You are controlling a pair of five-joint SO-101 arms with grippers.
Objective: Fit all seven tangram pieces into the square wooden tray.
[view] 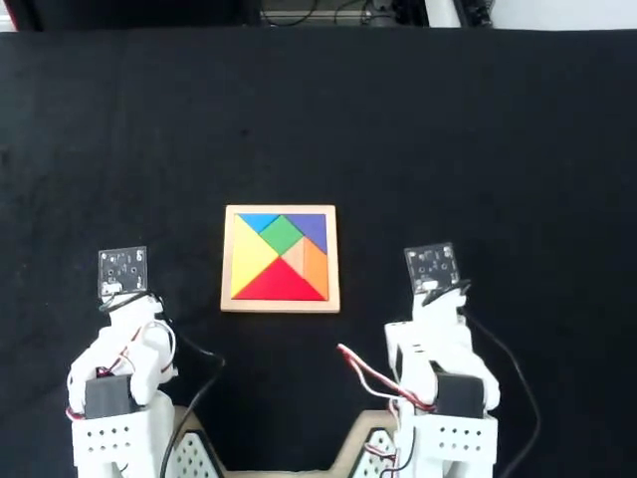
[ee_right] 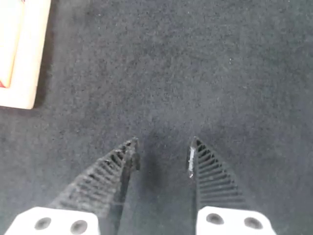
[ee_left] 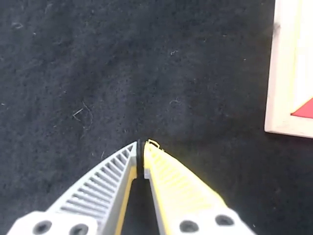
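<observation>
My left arm point(view: 119, 349) sits in the lower left of the high view, folded back near its base on the black worktop point(view: 448, 129). My left hand point(ee_left: 143, 147) is closed tight. Its grey finger point(ee_left: 110, 171) and its yellow finger point(ee_left: 168, 171) meet at the tips, and I hold nothing. It hangs over bare black cloth, and one corner of the tray point(ee_left: 281, 98) lies near it. A bit of the red triangle point(ee_left: 304, 108) peeks out inside that corner. In the high view the tray point(view: 280, 306) lies flat in the middle of the picture, between my two arms and a little higher up. All seven pieces are inside it, packed close together. The light blue triangle point(view: 257, 221) is at the top left, and the green piece point(view: 283, 233) is next to it. The purple-blue piece point(view: 314, 229) is at the top right. The big yellow triangle point(view: 249, 261) fills the left side, and the red triangle fills the bottom. A small pale piece point(view: 295, 259) sits in the middle, and the orange piece point(view: 316, 264) is on the right side. My right arm point(view: 443, 358) sits in the lower right, folded back too. My right hand point(ee_right: 164, 147) is partly open. Its two dark fingers point(ee_right: 110, 176) stand apart with only black cloth between them, so it holds nothing. Another corner of the tray lies near this hand.
</observation>
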